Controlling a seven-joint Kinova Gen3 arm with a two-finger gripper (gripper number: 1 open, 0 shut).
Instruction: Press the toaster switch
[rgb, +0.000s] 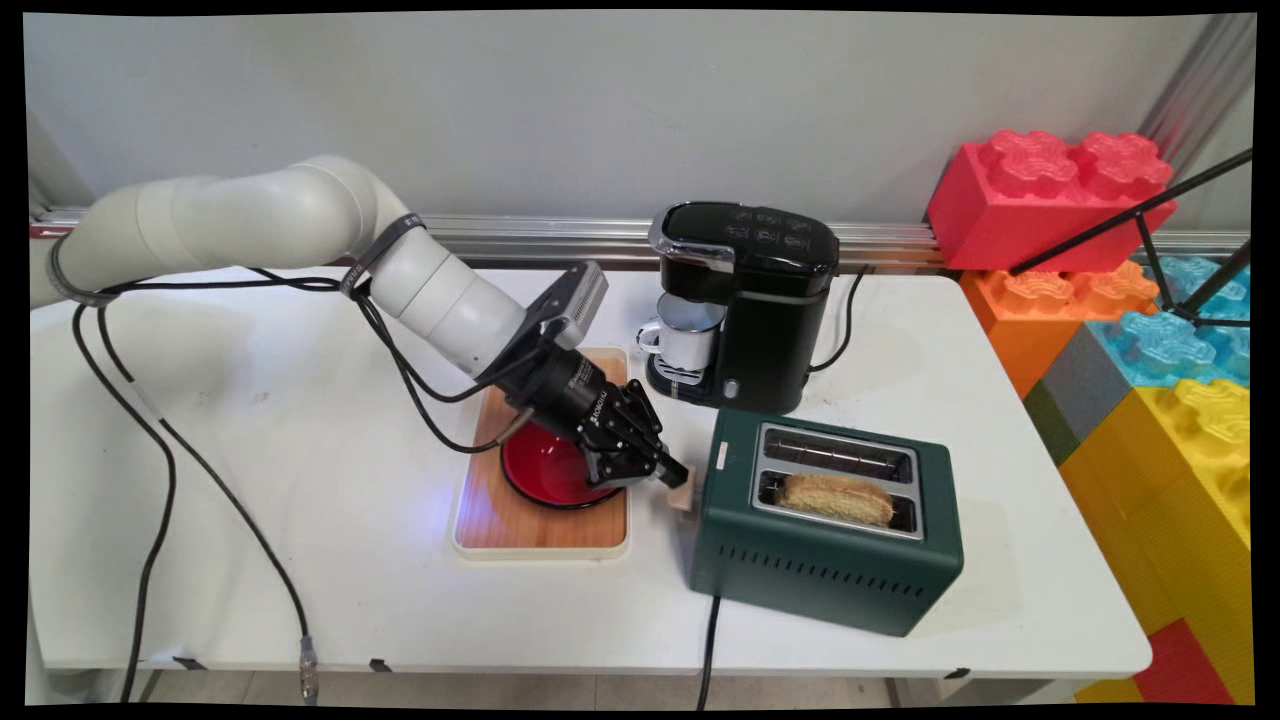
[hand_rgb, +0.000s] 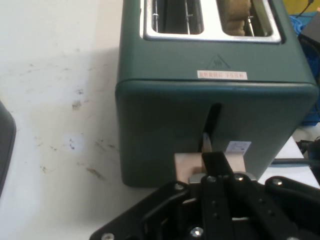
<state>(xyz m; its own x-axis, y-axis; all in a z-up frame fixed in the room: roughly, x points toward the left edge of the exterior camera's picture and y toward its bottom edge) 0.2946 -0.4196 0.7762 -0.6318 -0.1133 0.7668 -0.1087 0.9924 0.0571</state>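
A dark green toaster (rgb: 820, 560) stands at the table's front right with a slice of bread (rgb: 838, 498) in its near slot; the far slot (rgb: 838, 455) is empty. My gripper (rgb: 676, 472) is shut, and its tips rest on top of the pale wooden lever (rgb: 683, 497) at the toaster's left end. In the hand view the gripper (hand_rgb: 215, 161) sits on that lever (hand_rgb: 186, 166), which is low in its vertical slot on the toaster's end face (hand_rgb: 165, 130). The bread (hand_rgb: 235, 17) shows at the top.
A red bowl (rgb: 545, 470) sits on a wooden board (rgb: 540, 525) under the arm's wrist. Behind the toaster is a black coffee machine (rgb: 745, 300) with a white mug (rgb: 685, 335). Big coloured blocks (rgb: 1150, 350) stand along the table's right side.
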